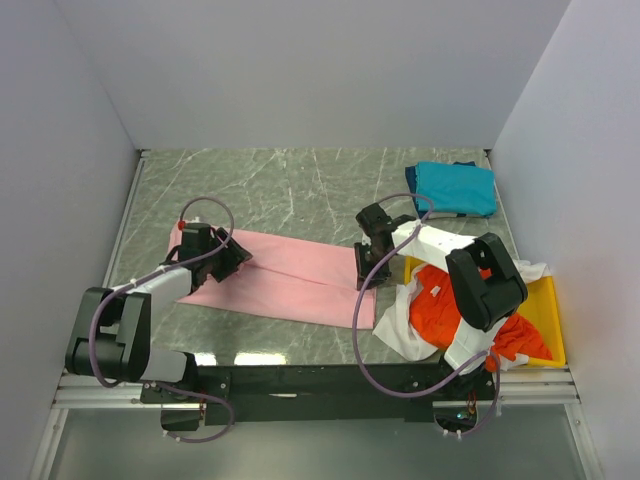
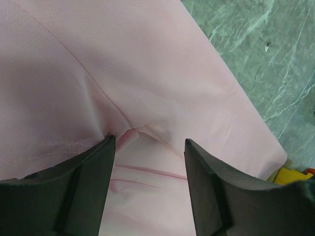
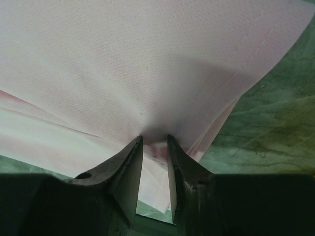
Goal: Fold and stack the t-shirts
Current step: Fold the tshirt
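From above, the pink t-shirt [image 1: 290,275] is seen laid flat on the bench [image 1: 300,180] as a long, narrow strip. Its long axis runs from the middle left of the frame down slightly toward the centre right. The left gripper [image 1: 232,257] is placed over the strip's left end and the right gripper [image 1: 366,270] over its right end. A folded teal t-shirt [image 1: 452,187] is seen at the upper right. At the lower right, an orange-red t-shirt [image 1: 435,310] and a white t-shirt [image 1: 395,328] are heaped, crumpled, in and over a yellow tray [image 1: 548,310].

In the left wrist view, the jaws are held wide apart over pink cloth, with a raised fold between them. The left finger [image 2: 93,167] is touching that fold. Bare bench is seen at the upper right.

In the right wrist view, the jaws are drawn narrow and pinched on the pink t-shirt's edge, and the cloth is tented up at their tips.
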Robot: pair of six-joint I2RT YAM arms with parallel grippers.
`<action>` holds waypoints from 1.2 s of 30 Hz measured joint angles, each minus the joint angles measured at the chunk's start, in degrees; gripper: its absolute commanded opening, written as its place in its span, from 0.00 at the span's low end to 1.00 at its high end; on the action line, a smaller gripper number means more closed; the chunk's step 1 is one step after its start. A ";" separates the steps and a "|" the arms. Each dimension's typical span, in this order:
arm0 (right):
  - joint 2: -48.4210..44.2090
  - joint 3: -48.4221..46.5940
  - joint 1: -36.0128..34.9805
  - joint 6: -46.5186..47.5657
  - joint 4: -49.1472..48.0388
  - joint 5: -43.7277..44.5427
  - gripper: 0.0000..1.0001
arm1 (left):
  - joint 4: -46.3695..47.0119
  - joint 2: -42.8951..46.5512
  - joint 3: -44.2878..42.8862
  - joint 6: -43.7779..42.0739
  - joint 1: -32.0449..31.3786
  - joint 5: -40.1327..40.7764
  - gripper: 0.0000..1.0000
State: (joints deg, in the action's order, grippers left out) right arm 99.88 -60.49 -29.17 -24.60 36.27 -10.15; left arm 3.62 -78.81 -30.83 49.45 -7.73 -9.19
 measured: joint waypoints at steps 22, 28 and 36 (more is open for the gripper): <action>-1.95 2.80 -6.75 -3.63 0.11 0.20 0.33 | 2.25 -20.33 -18.47 -4.20 -0.24 -3.19 0.63; -1.95 2.75 -10.73 -4.55 0.33 0.50 0.33 | 2.54 -25.68 -24.55 -7.28 -0.72 -6.40 0.62; -1.33 1.99 -14.97 -4.52 1.07 0.68 0.33 | 1.44 -30.58 -30.97 -11.23 -2.91 -9.14 0.62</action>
State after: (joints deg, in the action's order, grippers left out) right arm 98.54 -58.50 -44.14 -29.12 37.34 -9.47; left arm 5.06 -109.38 -61.80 38.22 -10.63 -18.33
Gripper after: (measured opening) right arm 0.335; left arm 0.620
